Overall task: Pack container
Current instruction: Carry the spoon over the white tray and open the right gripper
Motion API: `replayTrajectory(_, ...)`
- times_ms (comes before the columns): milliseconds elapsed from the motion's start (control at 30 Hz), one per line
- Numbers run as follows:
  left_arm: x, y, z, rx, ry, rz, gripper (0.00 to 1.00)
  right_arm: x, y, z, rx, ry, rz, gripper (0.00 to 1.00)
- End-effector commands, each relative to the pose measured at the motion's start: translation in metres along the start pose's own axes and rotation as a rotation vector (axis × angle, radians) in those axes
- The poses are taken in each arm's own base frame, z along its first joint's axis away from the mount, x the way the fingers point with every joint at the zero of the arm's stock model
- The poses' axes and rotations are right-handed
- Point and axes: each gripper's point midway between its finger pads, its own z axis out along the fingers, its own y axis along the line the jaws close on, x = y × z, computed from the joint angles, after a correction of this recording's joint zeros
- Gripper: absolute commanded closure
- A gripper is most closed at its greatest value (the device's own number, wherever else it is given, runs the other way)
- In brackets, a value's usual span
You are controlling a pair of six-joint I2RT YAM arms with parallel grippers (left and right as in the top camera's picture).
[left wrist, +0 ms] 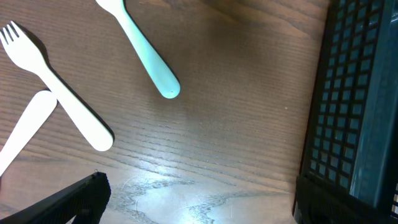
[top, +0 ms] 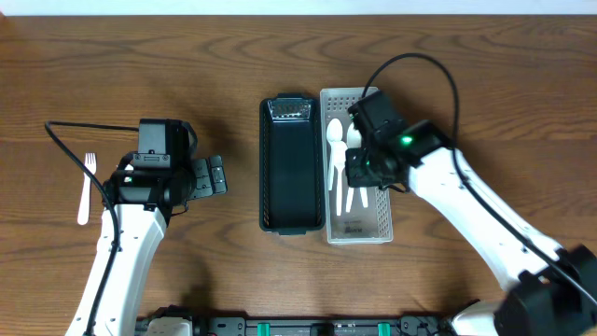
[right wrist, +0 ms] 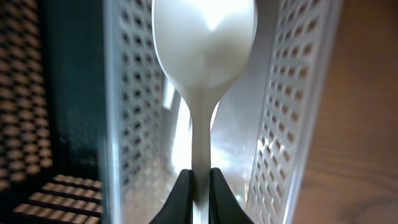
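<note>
A white perforated basket (top: 382,229) stands right of a black perforated basket (top: 291,187). My right gripper (top: 362,171) hovers over the white basket, shut on the handle of a white spoon (top: 354,140). In the right wrist view the jaws (right wrist: 200,186) pinch the spoon (right wrist: 204,43) between the white basket's walls (right wrist: 286,93). Another white spoon (top: 334,135) lies beside it. My left gripper (top: 213,175) is open and empty over bare table, left of the black basket (left wrist: 348,106); its open jaws show in the left wrist view (left wrist: 199,208).
A white fork (top: 86,187) lies at the far left of the table. The left wrist view shows a white fork (left wrist: 56,93), a white handle (left wrist: 25,127) and a teal handle (left wrist: 146,53) on the wood.
</note>
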Motion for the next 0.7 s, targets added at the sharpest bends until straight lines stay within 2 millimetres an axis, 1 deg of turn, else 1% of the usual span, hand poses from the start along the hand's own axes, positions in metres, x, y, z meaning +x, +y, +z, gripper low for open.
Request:
replayTrajectory(0, -0.003, 0.001, -0.003, -0.009, -0.006, -0.011, 0.02, 0.013, -0.002, 0.021, 0.04, 0.08, 0.005, 0.91)
replayTrajectory(33, -0.003, 0.001, -0.003, -0.009, -0.006, -0.011, 0.02, 0.015, -0.003, 0.026, 0.046, 0.095, 0.003, 0.86)
replayTrajectory(67, -0.002, 0.001, -0.003, -0.009, -0.005, -0.011, 0.02, 0.015, -0.003, 0.03, 0.048, 0.106, -0.004, 0.75)
replayTrajectory(133, -0.002, 0.001, -0.003, -0.009, -0.005, -0.011, 0.02, 0.014, -0.002, 0.032, 0.045, 0.103, -0.03, 0.6)
replayTrajectory(167, -0.002, 0.001, -0.003, -0.009, -0.005, -0.011, 0.02, 0.012, -0.002, 0.032, 0.041, 0.096, -0.042, 0.55)
replayTrajectory(267, -0.002, 0.001, -0.003, -0.01, -0.002, -0.011, 0.02, 0.007, 0.002, 0.03, 0.026, 0.072, -0.084, 0.44)
replayTrajectory(367, -0.002, 0.001, -0.003, -0.008, -0.005, -0.011, 0.02, -0.003, 0.007, 0.022, 0.009, 0.036, -0.124, 0.41)
replayTrajectory(433, -0.002, -0.001, -0.005, 0.0, -0.008, -0.011, 0.02, -0.016, 0.011, 0.011, -0.009, -0.007, -0.141, 0.38)
replayTrajectory(500, -0.005, -0.001, -0.011, 0.001, -0.016, -0.026, 0.02, -0.034, 0.015, -0.006, -0.028, -0.067, -0.153, 0.36)
replayTrajectory(567, -0.011, -0.002, -0.024, -0.006, -0.017, -0.062, 0.02, -0.056, 0.014, -0.029, -0.046, -0.139, -0.145, 0.32)
replayTrajectory(600, -0.017, 0.001, -0.032, -0.029, -0.027, -0.096, 0.02, -0.071, 0.01, -0.044, -0.054, -0.189, -0.137, 0.3)
replayTrajectory(667, -0.032, 0.008, -0.049, -0.081, -0.057, -0.154, 0.02, -0.092, -0.001, -0.068, -0.058, -0.258, -0.105, 0.26)
